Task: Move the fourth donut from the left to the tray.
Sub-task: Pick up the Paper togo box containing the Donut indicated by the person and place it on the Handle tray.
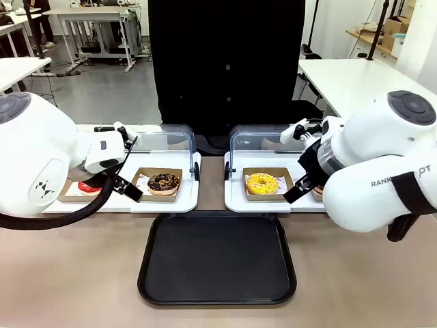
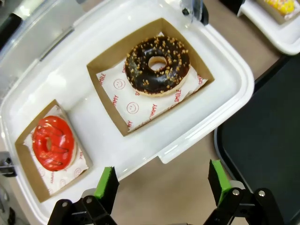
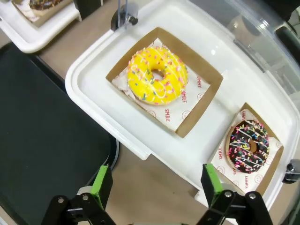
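Black tray sits at the near middle of the worktop, nothing on it. Behind it are the left display tray and the right display tray, lids up. Left one holds the red donut and the choc donut. Right one holds the yellow donut. The right arm covers that tray's right end, so the fourth donut is hidden from this side.

Left wrist view: left hand is open and empty, over the near rim of the left display tray, roughly between the red and choc donuts. It's touching nothing and isn't on the task item.

Right wrist view: right hand has its fingers spread wide with nothing between them, hanging over the near rim of the right display tray. The fourth donut is in its holder at that tray's outer near corner, next slot along from the yellow one. It lies off to the side of one finger, not between the two. The tray's black surface is on the opposite side of the hand.

Status: nothing done yet. The donut is in the display tray, untouched, and the tray is bare. My read is that the right hand is on the move. Left to do:
- Shift over the holder and drop down.
- Grip and lift clear of the rim.
- Carry to the tray and release.

Likely snag: the holder is shallow, so the grip point matters.
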`<state>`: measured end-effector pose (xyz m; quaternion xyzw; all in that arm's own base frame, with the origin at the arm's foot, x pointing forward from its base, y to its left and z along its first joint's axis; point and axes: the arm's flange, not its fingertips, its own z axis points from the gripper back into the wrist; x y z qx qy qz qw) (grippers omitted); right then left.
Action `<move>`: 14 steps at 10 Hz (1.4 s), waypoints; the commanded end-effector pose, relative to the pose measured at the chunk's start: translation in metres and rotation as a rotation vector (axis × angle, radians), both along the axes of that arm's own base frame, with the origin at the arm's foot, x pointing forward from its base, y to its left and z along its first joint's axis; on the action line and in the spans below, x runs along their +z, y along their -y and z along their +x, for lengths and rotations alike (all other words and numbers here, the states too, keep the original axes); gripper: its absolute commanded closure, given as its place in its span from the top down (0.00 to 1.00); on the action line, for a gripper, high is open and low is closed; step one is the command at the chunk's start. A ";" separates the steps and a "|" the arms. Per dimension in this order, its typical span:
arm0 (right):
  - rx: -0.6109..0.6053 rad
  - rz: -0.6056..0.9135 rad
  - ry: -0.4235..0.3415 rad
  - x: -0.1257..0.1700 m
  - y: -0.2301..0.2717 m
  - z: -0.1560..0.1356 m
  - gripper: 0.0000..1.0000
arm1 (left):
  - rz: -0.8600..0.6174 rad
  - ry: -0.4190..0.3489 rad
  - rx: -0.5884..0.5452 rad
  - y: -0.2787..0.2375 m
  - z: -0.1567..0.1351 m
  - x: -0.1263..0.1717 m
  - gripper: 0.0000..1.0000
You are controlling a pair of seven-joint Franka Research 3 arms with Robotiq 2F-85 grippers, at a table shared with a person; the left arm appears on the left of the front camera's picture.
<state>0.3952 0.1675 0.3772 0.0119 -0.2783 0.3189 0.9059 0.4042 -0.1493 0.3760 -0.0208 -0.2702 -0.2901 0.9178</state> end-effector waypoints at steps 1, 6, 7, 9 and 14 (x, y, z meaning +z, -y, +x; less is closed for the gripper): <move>0.020 0.090 -0.007 0.055 0.024 0.011 1.00 | -0.094 -0.020 -0.011 -0.032 0.004 0.045 1.00; 0.183 0.317 -0.018 0.147 0.157 0.022 1.00 | -0.380 -0.084 -0.185 -0.189 0.014 0.124 1.00; 0.217 0.382 0.012 0.153 0.194 0.025 1.00 | -0.433 -0.065 -0.225 -0.224 0.015 0.128 1.00; 0.251 0.500 0.057 0.147 0.257 0.023 1.00 | -0.553 -0.016 -0.292 -0.278 0.007 0.125 1.00; 0.232 0.665 0.145 0.122 0.349 0.023 1.00 | -0.710 0.167 -0.359 -0.334 0.002 0.100 1.00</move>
